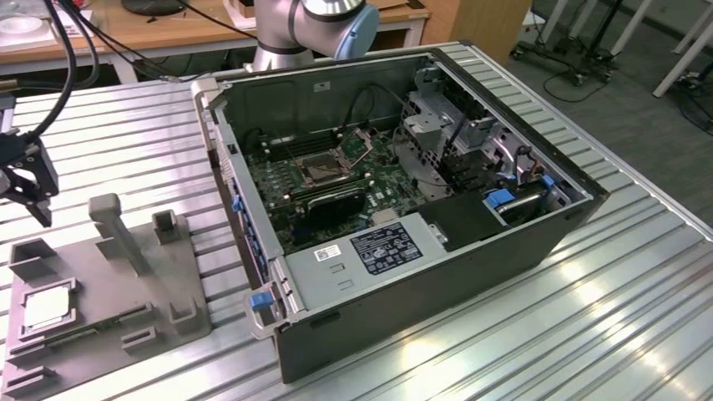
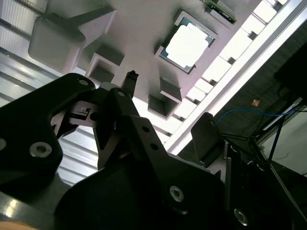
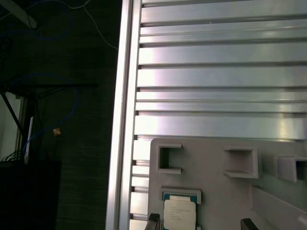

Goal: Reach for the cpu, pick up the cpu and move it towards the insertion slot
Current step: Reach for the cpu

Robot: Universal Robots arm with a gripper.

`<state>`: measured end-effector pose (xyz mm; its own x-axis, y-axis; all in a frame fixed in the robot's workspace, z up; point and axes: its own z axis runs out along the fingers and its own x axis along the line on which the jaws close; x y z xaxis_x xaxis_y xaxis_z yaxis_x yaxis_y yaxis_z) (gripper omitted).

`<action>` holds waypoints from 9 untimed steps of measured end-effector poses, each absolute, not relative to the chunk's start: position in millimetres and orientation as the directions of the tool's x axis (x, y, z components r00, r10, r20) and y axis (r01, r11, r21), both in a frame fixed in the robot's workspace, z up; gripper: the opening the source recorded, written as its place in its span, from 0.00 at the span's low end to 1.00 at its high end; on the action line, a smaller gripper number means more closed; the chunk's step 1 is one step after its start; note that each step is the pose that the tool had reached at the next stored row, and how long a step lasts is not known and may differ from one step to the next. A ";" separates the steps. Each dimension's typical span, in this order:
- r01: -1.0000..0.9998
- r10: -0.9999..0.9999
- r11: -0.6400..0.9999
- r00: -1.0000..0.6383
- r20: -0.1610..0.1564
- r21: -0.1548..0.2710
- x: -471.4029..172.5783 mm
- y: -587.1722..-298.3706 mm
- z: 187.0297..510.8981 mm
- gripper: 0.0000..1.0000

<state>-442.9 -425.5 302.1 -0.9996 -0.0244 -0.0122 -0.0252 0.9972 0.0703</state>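
Grey tray [image 1: 103,296] on my slatted table [image 1: 523,342], cpu [image 1: 45,309] flat in its square pocket, gripper [image 1: 32,196] hovering near it, jaws spread and empty, slot [image 1: 317,170] well apart inside the open case [image 1: 446,276].

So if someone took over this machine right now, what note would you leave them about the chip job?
Gripper: open, empty, hovering over the grey plastic tray, touching nothing.
Small silvery square cpu: flat in its tray recess, below the gripper.
Square metal-framed insertion slot: on the green board inside the open black computer case.
Done: reach under way.
Left: cpu not yet gripped, lifted or carried to the slot.
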 end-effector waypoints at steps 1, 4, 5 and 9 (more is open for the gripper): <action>-0.025 -0.024 0.997 -1.000 -0.012 0.070 -442.9 -425.5 301.8 0.73; -0.025 -0.024 0.997 -1.000 -0.012 0.070 -442.9 -425.5 300.6 0.73; -0.025 -0.024 0.997 -1.000 -0.012 0.070 -442.9 -425.5 300.2 0.73; -0.025 -0.024 0.997 -1.000 -0.012 0.070 -443.0 -425.9 298.8 0.73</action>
<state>-443.0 -425.9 298.8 -0.9996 -0.0243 -0.0121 -0.0251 0.9972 0.0702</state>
